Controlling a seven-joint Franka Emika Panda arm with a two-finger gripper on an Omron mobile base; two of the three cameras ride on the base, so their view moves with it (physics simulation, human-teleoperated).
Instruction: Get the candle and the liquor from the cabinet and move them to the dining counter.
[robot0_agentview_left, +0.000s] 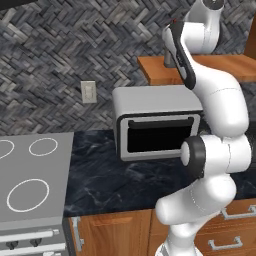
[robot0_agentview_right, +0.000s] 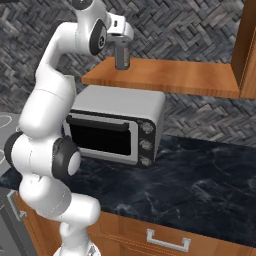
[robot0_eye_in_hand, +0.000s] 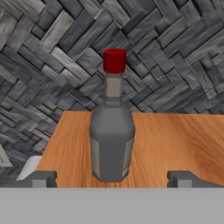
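The liquor (robot0_eye_in_hand: 111, 140), a grey bottle with a red cap, stands upright on the orange-brown shelf board of the cabinet (robot0_eye_in_hand: 175, 140). My gripper (robot0_eye_in_hand: 112, 179) is open, one fingertip to each side of the bottle and well apart from it, the bottle just ahead of them. In the right base view the hand (robot0_agentview_right: 119, 30) hangs at the bottle (robot0_agentview_right: 122, 57) near the shelf's left end (robot0_agentview_right: 165, 77), hiding its neck. From the left the arm covers most of the bottle (robot0_agentview_left: 169, 59). The cabinet's wooden door (robot0_agentview_right: 247, 45) stands at the right. The candle and the dining counter are out of view.
A silver toaster oven (robot0_agentview_right: 117, 125) sits on the black marble wall counter (robot0_agentview_right: 200, 180) right under the shelf. A stove top (robot0_agentview_left: 30, 175) lies to the left. Wooden drawers with metal handles (robot0_agentview_right: 167, 240) run below. A wall socket (robot0_agentview_left: 89, 91) is on the tiled wall.
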